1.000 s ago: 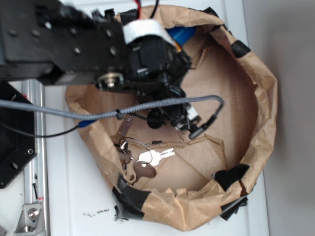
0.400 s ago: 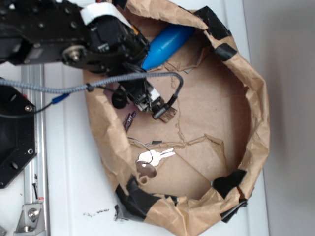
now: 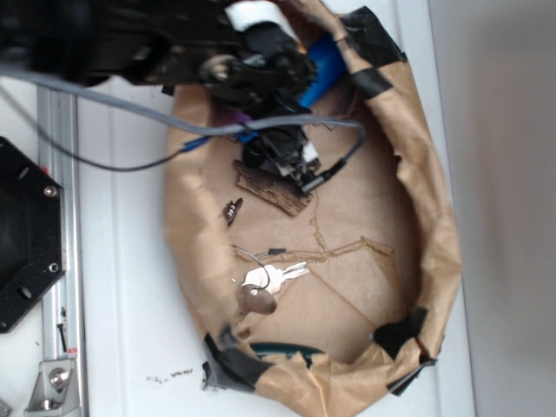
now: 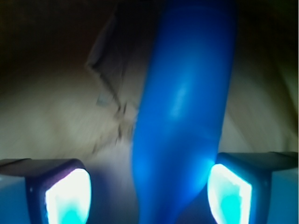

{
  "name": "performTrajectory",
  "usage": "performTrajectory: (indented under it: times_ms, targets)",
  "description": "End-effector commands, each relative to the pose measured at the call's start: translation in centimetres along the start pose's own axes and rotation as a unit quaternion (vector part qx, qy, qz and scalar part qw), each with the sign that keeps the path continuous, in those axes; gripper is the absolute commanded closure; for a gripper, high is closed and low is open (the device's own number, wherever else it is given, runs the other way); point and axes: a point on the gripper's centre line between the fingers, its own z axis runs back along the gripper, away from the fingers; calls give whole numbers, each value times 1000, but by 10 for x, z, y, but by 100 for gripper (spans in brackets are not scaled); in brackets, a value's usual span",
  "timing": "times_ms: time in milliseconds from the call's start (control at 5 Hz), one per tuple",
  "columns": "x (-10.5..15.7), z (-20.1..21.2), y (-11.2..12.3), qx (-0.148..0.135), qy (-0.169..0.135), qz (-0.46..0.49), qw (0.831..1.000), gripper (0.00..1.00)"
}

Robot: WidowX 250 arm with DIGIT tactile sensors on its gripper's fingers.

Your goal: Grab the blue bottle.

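Note:
The blue bottle fills the middle of the wrist view, lying on brown paper and running away from the camera. My gripper is open, with one finger on each side of the bottle's near end. The right pad is close to the bottle, while the left pad stands a gap away. From outside, only a piece of the blue bottle shows at the bag's back rim. The black arm covers the rest of it and hides the fingers.
Everything lies inside a crumpled brown paper bag patched with black tape. A brown wood piece lies just in front of the arm, and keys lie nearer the front. A grey cable loops over the bag. A metal rail runs along the left.
The arm has swung up toward the bag's back rim and now straddles the bottle, covering most of it from outside. The wood piece is uncovered. The bag has shifted and deformed.

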Motion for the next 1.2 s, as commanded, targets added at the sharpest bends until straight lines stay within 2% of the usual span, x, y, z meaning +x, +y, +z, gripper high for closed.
performTrajectory:
  times_ms: [0,200,400,600,800,1000]
  targets:
    - [27,-6,-19,14,10,-73,997,37]
    - [30,28,-30,37,80,-150,985,100]
    - [33,78,-58,10,88,-218,972,100]
    - [30,130,-92,-27,134,-246,960,100]
    - [17,148,-115,8,141,-220,965,100]
    - [13,145,-118,27,134,-222,965,100]
